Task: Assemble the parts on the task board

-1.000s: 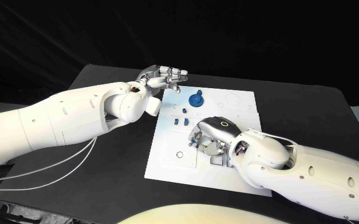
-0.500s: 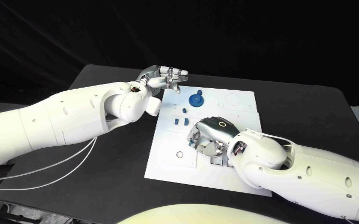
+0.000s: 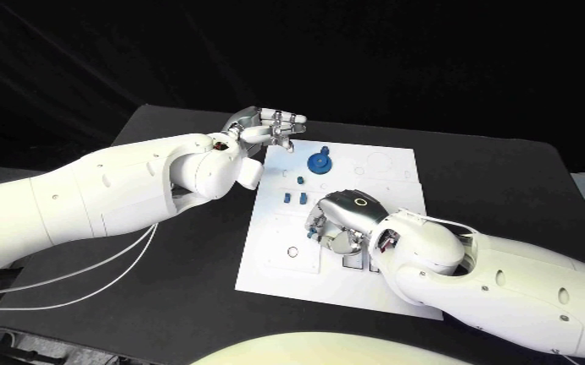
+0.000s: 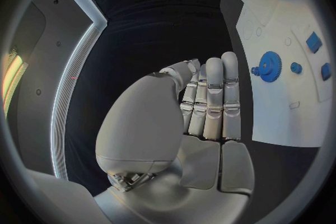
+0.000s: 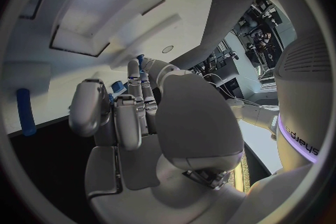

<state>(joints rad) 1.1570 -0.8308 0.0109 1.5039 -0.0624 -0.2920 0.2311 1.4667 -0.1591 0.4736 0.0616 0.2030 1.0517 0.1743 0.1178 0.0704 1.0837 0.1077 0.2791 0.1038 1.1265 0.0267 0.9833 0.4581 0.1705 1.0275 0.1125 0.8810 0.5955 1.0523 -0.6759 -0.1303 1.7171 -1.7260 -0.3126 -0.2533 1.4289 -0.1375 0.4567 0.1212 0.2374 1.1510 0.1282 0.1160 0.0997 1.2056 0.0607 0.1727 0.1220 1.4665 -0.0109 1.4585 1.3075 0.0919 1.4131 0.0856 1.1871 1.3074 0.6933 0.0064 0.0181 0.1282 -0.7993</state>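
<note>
The white task board [image 3: 281, 272] lies in the middle of the black table. A blue gear [image 3: 318, 162] stands near its far edge, with small blue parts [image 3: 289, 198] just in front of it. My right hand [image 3: 342, 220] is over the board's middle, fingers curled down. A small blue part [image 5: 116, 87] shows between its fingertips, seemingly pinched. Another blue peg [image 5: 27, 112] lies flat on the board [image 5: 105, 0] beside that hand. My left hand [image 3: 266, 128] hovers at the board's far left corner and holds nothing; its fingers [image 4: 213, 98] are stretched out. The gear [image 4: 269, 64] lies ahead of them.
The black table [image 3: 159, 280] runs bare to the left of the board and in front of it. White cables [image 3: 110, 276] hang from my left arm over the table's left side. The board has several empty recesses and holes [image 3: 292, 252].
My right hand has stayed almost in place over the board's middle. The left hand has stayed still.
</note>
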